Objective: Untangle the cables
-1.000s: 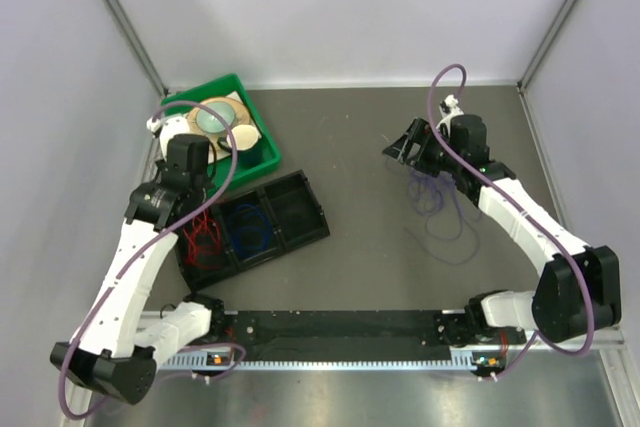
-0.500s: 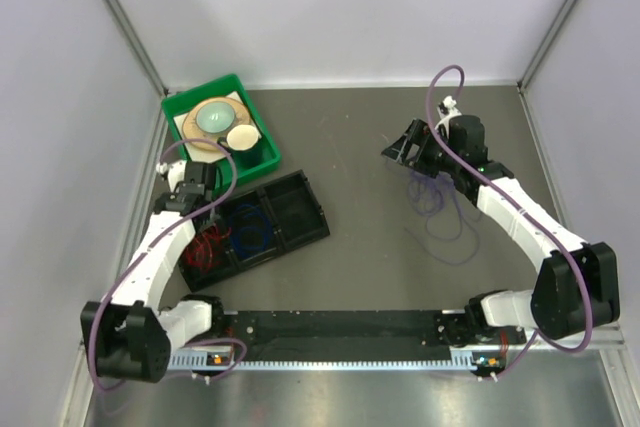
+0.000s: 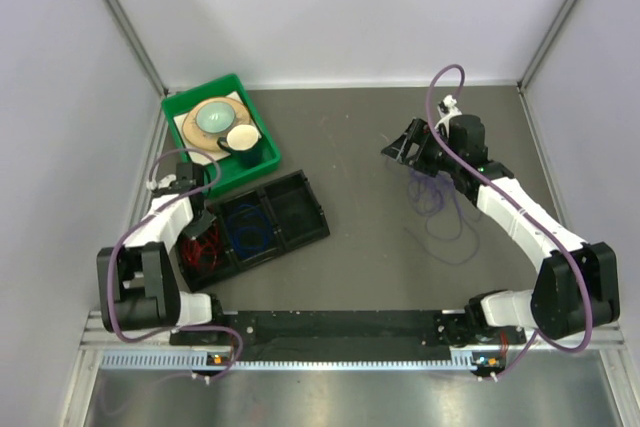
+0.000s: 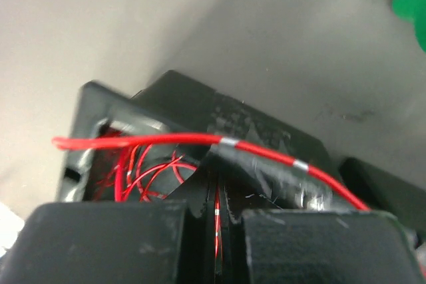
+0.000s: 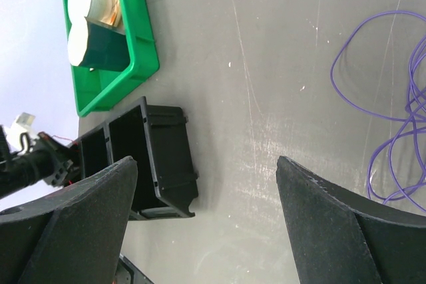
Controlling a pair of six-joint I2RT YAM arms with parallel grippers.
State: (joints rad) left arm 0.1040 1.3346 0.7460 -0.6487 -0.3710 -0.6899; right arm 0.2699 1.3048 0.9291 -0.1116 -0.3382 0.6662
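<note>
In the left wrist view my left gripper (image 4: 217, 199) is shut on a thin red cable (image 4: 173, 140), with one strand pinched between its fingers. The cable arcs over the black three-part tray (image 4: 246, 118), and more red loops lie in the tray's end compartment. From above, that gripper (image 3: 197, 209) sits at the tray's left end, over the red cable (image 3: 204, 246). A blue cable (image 3: 248, 232) is coiled in the middle compartment. A purple cable (image 3: 440, 215) sprawls loose on the table. My right gripper (image 3: 402, 147) is open just beyond it, holding nothing (image 5: 206, 162); the purple cable (image 5: 393, 131) lies to its right.
A green bin (image 3: 264, 155) holding round discs and a dark cup stands at the back left, touching the black tray (image 3: 298, 209). The right wrist view shows this green bin (image 5: 143, 44) and the tray's empty end compartment (image 5: 160, 157). Grey walls enclose three sides.
My left arm has folded back toward its base, and its wrist has dropped from beside the green bin to the tray's left end. The right arm has not moved.
</note>
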